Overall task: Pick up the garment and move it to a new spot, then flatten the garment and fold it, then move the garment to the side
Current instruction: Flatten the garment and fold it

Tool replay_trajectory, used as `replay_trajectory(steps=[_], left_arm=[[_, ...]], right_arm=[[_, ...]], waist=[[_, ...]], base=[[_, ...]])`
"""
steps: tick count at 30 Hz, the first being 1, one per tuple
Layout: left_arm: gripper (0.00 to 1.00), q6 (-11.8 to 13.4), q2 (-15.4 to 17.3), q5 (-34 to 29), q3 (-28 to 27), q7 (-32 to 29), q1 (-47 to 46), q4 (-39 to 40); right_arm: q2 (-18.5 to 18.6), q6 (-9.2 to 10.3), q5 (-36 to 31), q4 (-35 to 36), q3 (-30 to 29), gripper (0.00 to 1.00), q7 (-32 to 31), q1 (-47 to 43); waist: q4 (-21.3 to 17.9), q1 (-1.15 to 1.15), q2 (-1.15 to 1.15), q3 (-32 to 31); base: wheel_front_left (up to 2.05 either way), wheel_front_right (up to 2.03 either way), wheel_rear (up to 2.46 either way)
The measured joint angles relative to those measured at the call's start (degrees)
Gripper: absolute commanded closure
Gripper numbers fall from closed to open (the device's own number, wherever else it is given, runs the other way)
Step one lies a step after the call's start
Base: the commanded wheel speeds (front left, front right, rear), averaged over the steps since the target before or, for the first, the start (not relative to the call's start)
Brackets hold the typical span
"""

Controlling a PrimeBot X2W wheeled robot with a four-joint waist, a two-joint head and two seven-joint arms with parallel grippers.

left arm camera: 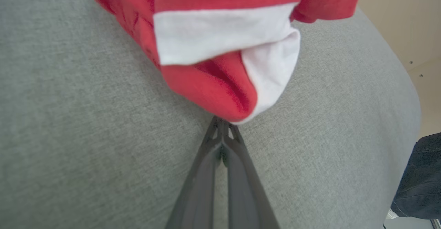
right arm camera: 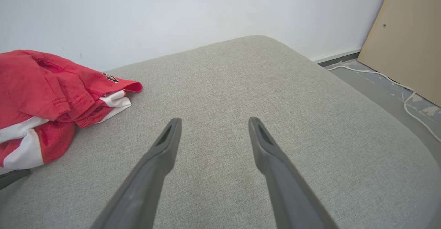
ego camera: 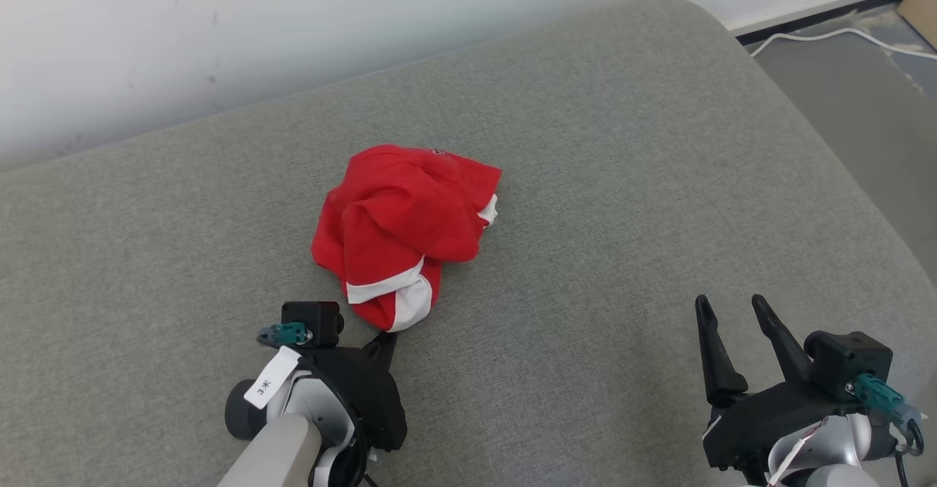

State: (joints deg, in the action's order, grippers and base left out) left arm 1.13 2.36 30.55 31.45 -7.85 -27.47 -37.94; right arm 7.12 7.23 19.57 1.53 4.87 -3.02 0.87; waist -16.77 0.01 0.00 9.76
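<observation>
The left hand [left arm camera: 223, 124], fingers together, touches the crumpled red-and-white garment [ego camera: 399, 227]; right hand [ego camera: 730, 304] apart.

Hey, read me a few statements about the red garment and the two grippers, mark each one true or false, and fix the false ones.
1. The red and white cloth garment lies spread flat on the grey fabric cushion. False: it sits crumpled in a heap.
2. The left gripper has its jaws closed, with the tips at the garment's near corner. True.
3. The right gripper has its jaws closed on the garment. False: the jaws stand open over bare cushion, apart from the garment.
4. A thin white cable lies on the floor beyond the cushion's far right corner. True.
</observation>
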Motion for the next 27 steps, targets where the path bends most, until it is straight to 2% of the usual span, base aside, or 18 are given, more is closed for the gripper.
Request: replay_trajectory(steps=[12,13,14,19,27], left_arm=[[1.00,-1.24,-0.03,2.03,0.37,2.85,-0.09,-1.26],[0.53,-1.52,-0.02,2.02,0.74,2.82,-0.06,-1.69],[0.00,-1.88,-0.01,2.02,1.16,2.76,0.03,-2.04],[0.00,-2.21,0.05,3.80,2.29,2.99,1.38,-1.94],[0.00,-2.03,-0.02,7.47,4.17,4.80,1.13,0.03]], right_arm=[[0.09,0.00,0.02,-1.22,-0.38,0.00,0.08,-0.37],[0.09,0.00,0.04,-1.32,-0.35,0.00,0.08,-0.39],[0.08,0.00,0.05,-1.34,-0.24,0.00,0.08,-0.37],[-0.75,-0.67,0.05,-1.35,2.10,0.00,-0.02,-0.07],[-0.45,-0.68,0.04,-1.46,1.90,0.00,-0.09,0.74]], waist=[[3.84,0.00,0.00,-1.62],[4.22,0.00,0.00,-1.81],[4.56,0.00,0.00,-2.01],[5.24,-0.01,0.00,-2.86],[3.50,0.00,0.00,-2.57]], base=[[0.00,0.00,0.00],[0.00,0.00,0.00],[0.00,0.00,0.00],[0.00,0.00,0.00],[0.00,0.00,0.00]])
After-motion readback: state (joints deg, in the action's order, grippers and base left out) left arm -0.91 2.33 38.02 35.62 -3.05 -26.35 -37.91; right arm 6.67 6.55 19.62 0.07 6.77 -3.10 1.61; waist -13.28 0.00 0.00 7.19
